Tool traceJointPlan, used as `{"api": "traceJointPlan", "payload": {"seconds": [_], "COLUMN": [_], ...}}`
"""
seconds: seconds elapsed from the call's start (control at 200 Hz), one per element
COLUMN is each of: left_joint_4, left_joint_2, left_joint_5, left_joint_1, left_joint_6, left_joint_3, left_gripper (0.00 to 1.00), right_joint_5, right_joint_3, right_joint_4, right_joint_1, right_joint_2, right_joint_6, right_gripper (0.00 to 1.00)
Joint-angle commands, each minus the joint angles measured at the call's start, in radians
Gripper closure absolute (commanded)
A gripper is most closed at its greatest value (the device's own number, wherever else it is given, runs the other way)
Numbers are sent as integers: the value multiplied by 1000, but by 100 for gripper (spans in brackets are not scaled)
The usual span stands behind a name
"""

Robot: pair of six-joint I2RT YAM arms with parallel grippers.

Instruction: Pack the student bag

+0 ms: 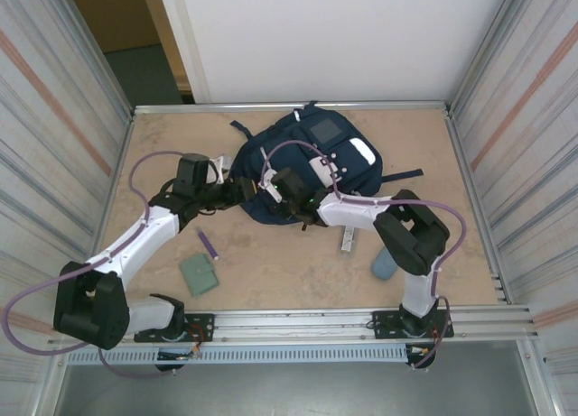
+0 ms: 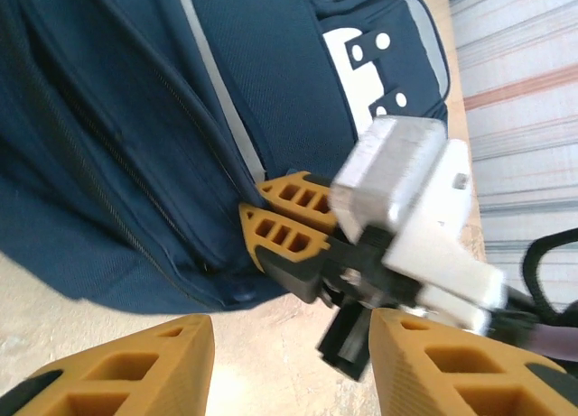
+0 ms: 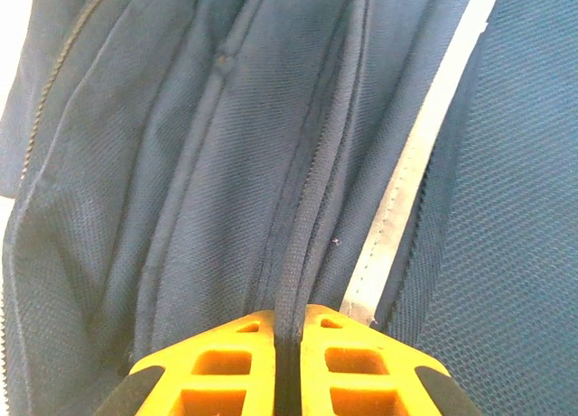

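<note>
From above, the student bag [image 1: 312, 159] lay far-centre on the table [image 1: 271, 267], both arms at its near edge. Left wrist view: the left gripper [image 2: 289, 348] stood spread, empty. Right wrist view: the right gripper [image 3: 287, 348] pinched its zipper seam [image 3: 305, 208], likely to pull it open

A robot lab cell: corrugated metal walls [image 1: 54, 118] enclose a wooden table [image 1: 289, 272] edged by aluminium rail [image 1: 307, 318].
</note>
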Motion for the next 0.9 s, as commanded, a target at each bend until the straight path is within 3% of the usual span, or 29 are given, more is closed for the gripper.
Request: {"api": "traceJointPlan", "payload": {"seconds": [0.0,0.115,0.341,0.456,0.566,0.707,0.897], "left_joint_4": [115,175,174,163,151,174,149], "left_joint_2": [10,52,91,116,159,207,217], "left_joint_5": [51,46,-81,-144,-185,-237,-469], "left_joint_1": [-1,-49,-230,-278,-293,-311,-412], "left_joint_6": [79,162,402,448,393,239,71], "left_joint_3": [-19,-21,16,32,60,69,66], "left_gripper": [54,55,56,54,53,55,52], "right_joint_5": [-125,-195,-319,-421,-529,-574,-629], "right_joint_3": [-5,-10,16,51,94,150,204], "right_joint_4": [42,17,-83,-135,-179,-236,-294], "right_joint_1": [-28,-65,-147,-199,-223,-225,-233], "right_joint_2": [-121,-176,-227,-228,-214,-189,-155], "right_joint_6": [16,40,73,123,167,211,256], "right_gripper": [100,100,100,100,100,100,100]}}
